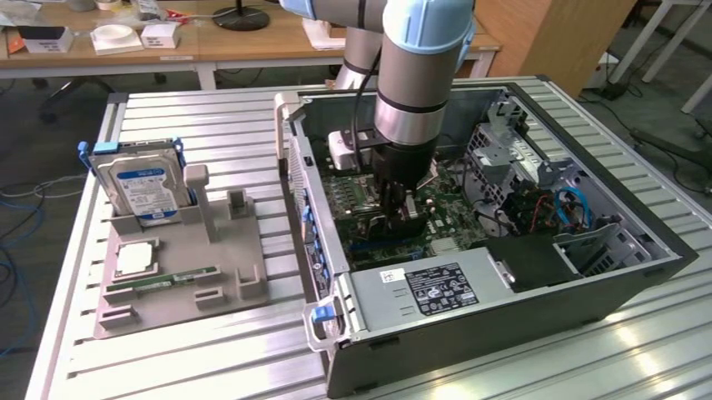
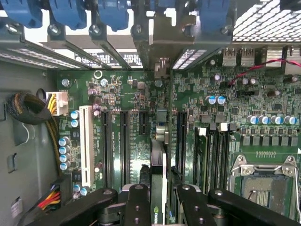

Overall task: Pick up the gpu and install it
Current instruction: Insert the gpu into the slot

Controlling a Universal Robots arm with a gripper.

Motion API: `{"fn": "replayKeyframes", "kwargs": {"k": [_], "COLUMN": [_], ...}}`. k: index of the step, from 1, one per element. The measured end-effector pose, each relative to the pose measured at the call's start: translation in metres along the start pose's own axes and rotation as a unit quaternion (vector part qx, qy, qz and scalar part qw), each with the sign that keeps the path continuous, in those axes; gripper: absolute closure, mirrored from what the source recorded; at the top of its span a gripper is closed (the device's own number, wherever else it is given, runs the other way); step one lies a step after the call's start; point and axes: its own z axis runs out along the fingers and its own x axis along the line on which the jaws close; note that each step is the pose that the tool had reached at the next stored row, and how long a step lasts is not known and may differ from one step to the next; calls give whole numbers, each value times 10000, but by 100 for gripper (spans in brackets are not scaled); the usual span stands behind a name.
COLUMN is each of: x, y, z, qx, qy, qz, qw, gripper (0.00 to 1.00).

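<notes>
My gripper (image 1: 398, 218) is down inside the open computer case (image 1: 478, 333), just over the green motherboard (image 1: 445, 212). It is shut on the gpu (image 1: 392, 227), which shows as a dark card under the fingers. In the wrist view the gpu (image 2: 160, 155) stands edge-on between my two black fingers (image 2: 136, 207), running along a black expansion slot (image 2: 181, 136). Its silvery bracket end (image 2: 160, 37) reaches the case's rear slot openings below the blue clips (image 2: 113, 12). Whether the card is seated in the slot cannot be told.
To the exterior view's left, a grey fixture tray (image 1: 233, 275) holds a silver hard drive with a blue label (image 1: 139, 183), a square chip (image 1: 133, 258) and a slim memory stick (image 1: 167, 279). Inside the case are a white slot (image 2: 86, 141), the CPU socket (image 2: 268, 183) and cable bundles (image 2: 28, 108).
</notes>
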Motion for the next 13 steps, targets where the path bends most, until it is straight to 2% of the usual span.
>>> {"fn": "replayKeyframes", "kwargs": {"k": [13], "x": [1], "y": [-1], "z": [-17], "qx": [-1], "qy": [5], "qz": [-3], "qw": [10000], "gripper": [74]}}
